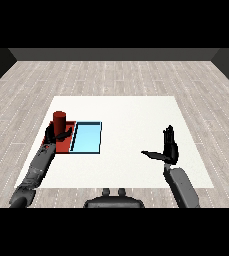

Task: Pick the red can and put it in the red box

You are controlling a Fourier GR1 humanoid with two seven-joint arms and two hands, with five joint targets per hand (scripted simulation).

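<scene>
Our left hand (pixel 55 136) curls round the red can (pixel 60 121), which stands upright over the red tray (pixel 66 145). We judge the placing step is at hand: lower it straight, then uncurl (no sideways drag). Our right hand (pixel 170 148) hangs open, well apart. We count one can and two trays, red and light blue tray (pixel 87 139), on one white table (pixel 136 120).
</scene>
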